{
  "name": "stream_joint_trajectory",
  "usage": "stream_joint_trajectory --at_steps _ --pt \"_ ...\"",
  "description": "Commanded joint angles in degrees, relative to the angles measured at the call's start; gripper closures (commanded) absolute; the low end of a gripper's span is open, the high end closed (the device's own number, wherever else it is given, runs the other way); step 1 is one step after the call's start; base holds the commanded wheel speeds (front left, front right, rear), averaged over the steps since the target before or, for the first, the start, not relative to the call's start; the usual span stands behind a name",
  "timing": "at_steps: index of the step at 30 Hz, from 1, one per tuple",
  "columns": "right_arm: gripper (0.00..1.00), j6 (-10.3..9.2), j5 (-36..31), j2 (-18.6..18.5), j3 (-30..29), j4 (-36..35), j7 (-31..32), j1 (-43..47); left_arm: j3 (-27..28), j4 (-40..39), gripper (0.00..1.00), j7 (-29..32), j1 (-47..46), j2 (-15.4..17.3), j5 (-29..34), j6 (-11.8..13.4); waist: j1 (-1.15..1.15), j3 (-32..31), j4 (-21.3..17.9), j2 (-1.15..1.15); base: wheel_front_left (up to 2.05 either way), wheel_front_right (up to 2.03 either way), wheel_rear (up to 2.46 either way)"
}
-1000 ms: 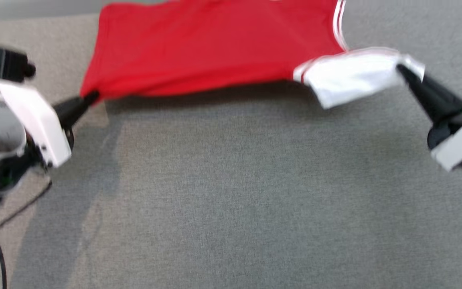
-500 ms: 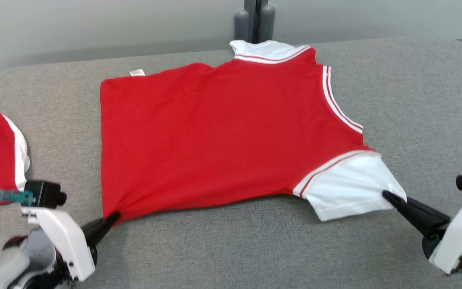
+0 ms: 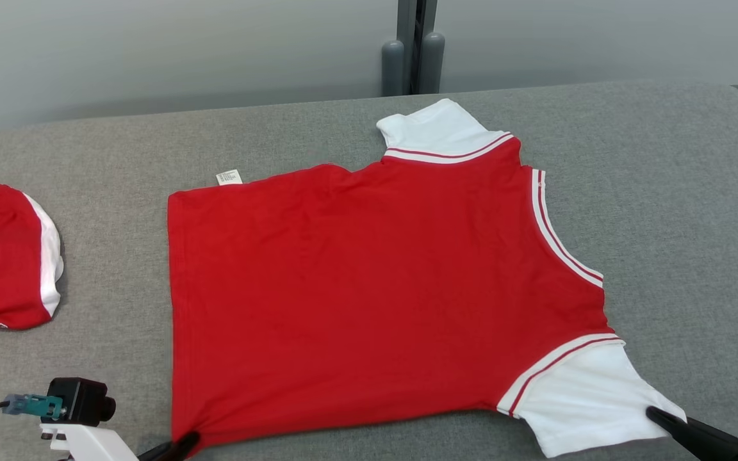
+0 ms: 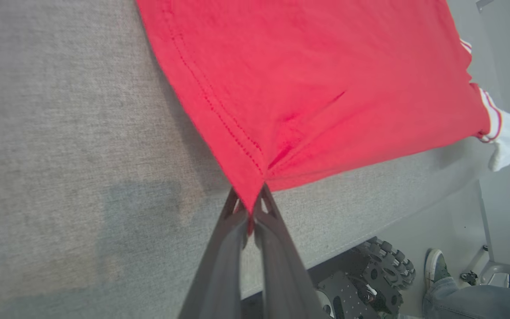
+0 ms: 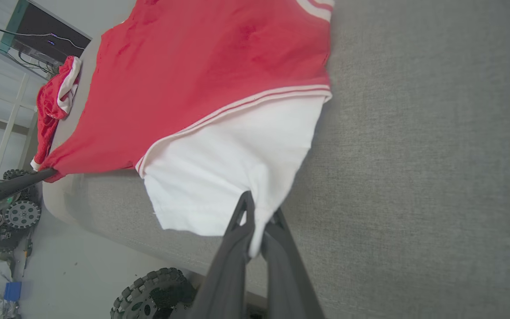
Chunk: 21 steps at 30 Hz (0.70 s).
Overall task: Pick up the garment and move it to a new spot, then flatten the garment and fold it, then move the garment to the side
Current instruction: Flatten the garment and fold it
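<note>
Lying plain side up, the garment (image 3: 356, 301) bears a white label (image 3: 229, 177), print unreadable.

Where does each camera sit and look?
Head view: on the head, looking down at the garment on the grey surface; left gripper and right gripper tips at bottom.
Left wrist view: on the left arm, looking along its fingers pinching the red hem.
Right wrist view: on the right arm, along its fingers pinching the white sleeve.
Head and right wrist views share the red shorts.
</note>
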Motion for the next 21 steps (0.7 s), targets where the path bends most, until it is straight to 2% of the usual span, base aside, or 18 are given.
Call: stream_joint_trajectory --at_steps 1,7,11,21 --pt "1.0 0.02 0.4 -0.9 -0.6 -0.5 0.2 0.9 0.2 -0.6 1.0 0.0 0.5 0.4 -0.2 0.4 0.0 0.0 0.1 0.0 0.0 0.0 0.0" --pt "1.0 0.02 -0.9 -1.7 -2.2 -2.6 0.8 0.9 0.3 -2.7 1.0 0.5 0.7 0.9 -0.7 1.3 0.0 0.0 0.2 0.0 0.0 0.0 0.0" --pt "1.0 0.02 -2.3 -1.3 -3.7 -2.5 2.3 -0.8 1.4 -2.6 1.0 0.4 -1.4 0.5 -0.4 0.4 0.0 1.0 0.5 0.0 0.0 0.0 0.0" --pt "1.0 0.03 -5.4 3.7 -9.1 0.8 9.9 -9.2 3.6 0.2 1.0 5.7 -9.4 -0.2 0.5 -2.2 0.0 5.4 1.9 0.0 0.0 0.0 0.0"
